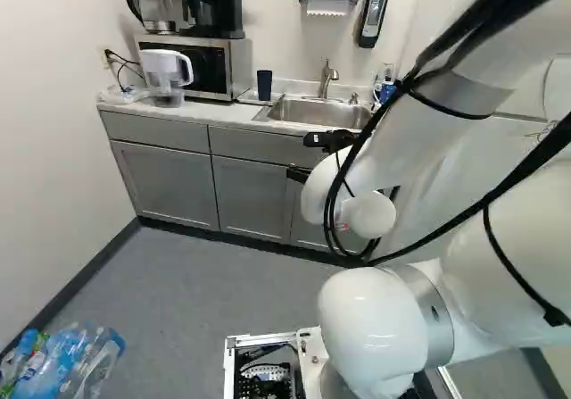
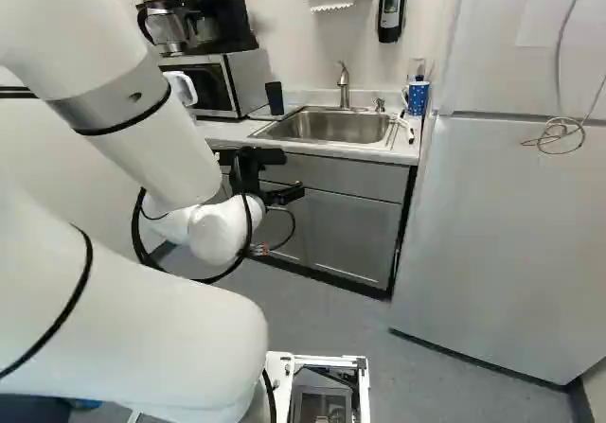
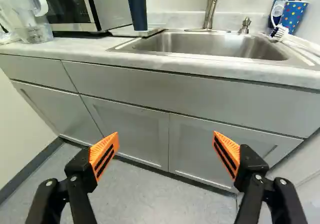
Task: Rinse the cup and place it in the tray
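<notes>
My gripper (image 2: 286, 175) is held out in front of the sink cabinet, below counter height. In the wrist view the gripper (image 3: 166, 143) is open, its orange-padded fingers far apart and nothing between them. A dark blue cup (image 3: 137, 11) stands upright beyond and above the fingers, on a thin light tray (image 3: 131, 31) between the microwave and the sink. The same cup (image 1: 264, 85) shows in the left base view. The steel sink (image 2: 331, 128) has a faucet (image 2: 344, 82) at its back edge. The cup's inside is hidden.
A microwave (image 3: 107, 3) and a clear pitcher (image 1: 166, 76) stand on the counter (image 3: 75, 48). A blue dotted cup (image 3: 293, 14) and brushes stand beyond the sink. A fridge (image 2: 502, 224) is to the right. Plastic bottles (image 1: 67, 363) lie near the base.
</notes>
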Tool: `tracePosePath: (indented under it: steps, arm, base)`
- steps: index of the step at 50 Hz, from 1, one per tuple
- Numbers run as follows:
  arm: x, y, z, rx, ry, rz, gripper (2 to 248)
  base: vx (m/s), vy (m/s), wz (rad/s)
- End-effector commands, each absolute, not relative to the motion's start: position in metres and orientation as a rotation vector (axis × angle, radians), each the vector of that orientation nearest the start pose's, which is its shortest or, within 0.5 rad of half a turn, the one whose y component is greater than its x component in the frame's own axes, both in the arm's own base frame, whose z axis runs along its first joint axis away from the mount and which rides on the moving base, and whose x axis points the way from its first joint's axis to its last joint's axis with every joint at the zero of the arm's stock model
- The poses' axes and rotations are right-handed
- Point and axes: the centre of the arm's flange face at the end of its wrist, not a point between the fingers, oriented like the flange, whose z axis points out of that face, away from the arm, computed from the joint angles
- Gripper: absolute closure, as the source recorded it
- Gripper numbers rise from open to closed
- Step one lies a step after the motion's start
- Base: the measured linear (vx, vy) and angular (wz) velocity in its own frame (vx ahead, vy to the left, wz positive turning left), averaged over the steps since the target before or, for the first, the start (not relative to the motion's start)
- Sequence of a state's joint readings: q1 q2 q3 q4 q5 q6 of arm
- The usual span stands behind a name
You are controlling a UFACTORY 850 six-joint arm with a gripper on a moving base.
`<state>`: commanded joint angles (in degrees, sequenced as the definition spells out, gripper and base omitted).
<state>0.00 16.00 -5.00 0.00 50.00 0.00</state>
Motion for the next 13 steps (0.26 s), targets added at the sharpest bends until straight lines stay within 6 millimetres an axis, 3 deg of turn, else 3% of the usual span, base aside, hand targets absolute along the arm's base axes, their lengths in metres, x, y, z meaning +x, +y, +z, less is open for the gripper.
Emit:
tracePosePath:
  steps: [13]
  arm:
    - [0.2703, 0.0000, 0.3656, -2.558, 0.000, -1.824, 3]
  base:
    - [0.000, 0.000, 0.000]
